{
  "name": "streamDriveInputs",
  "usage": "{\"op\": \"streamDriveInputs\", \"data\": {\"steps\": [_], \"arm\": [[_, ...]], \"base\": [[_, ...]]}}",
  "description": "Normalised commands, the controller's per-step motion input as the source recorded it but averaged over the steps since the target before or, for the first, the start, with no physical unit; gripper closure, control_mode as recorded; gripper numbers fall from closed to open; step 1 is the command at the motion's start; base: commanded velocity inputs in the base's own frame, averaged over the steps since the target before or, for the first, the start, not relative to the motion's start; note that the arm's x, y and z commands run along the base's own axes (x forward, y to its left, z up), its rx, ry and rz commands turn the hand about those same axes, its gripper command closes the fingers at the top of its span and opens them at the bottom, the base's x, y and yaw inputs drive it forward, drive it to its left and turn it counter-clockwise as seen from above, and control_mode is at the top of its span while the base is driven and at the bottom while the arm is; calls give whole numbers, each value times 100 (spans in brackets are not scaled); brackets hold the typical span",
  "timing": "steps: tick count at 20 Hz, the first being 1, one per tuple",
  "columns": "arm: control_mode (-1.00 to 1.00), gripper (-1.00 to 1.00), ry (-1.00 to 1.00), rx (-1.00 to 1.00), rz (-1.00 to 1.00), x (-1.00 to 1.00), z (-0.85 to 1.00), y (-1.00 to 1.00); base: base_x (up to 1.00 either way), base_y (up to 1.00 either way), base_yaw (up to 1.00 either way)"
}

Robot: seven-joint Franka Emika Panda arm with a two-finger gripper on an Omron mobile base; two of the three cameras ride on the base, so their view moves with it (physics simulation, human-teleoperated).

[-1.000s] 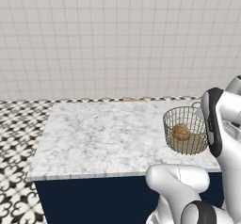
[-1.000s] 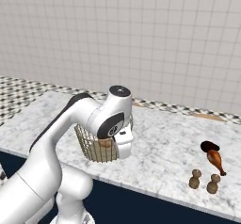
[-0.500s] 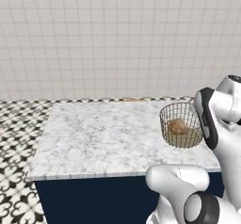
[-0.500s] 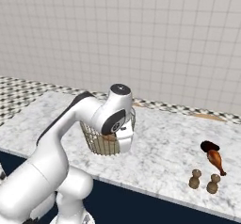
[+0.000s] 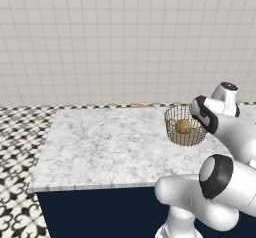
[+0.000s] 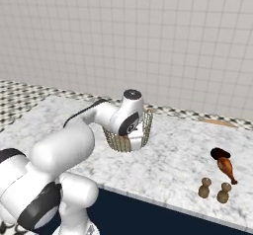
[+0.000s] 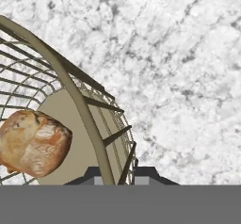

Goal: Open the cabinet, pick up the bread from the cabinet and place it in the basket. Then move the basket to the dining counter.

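The dining counter, a white-grey marble top on a dark navy base, is seen from the left base view running from a patterned black-and-white floor at the left toward the arm at the right. Behind it a pale tiled wall is seen. Toward the right end of the marble the basket is held tilted above the surface, and the bread is seen lying inside it.

In the right base view the basket is partly hidden behind the wrist, over the middle of the counter. Further right, well apart from it, a dark red drumstick-shaped object lies on the marble, and two small brown shakers stand near the front edge.

In the hand view the bread rests on the pale bottom at the left, and the gripper is closed on the wire rim of the basket, one fingertip on each side of it.
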Motion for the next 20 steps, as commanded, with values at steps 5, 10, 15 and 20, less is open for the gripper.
{"op": "streamDriveInputs", "data": {"steps": [5,10,15,20], "arm": [[-100,100,3,9,-8,91,-34,-15],[-100,100,12,12,-8,34,-40,0],[-100,100,2,6,-7,11,-53,0],[-100,-100,0,1,-7,-1,-32,0]], "base": [[0,0,0],[0,0,0],[0,0,0],[0,0,0]]}}
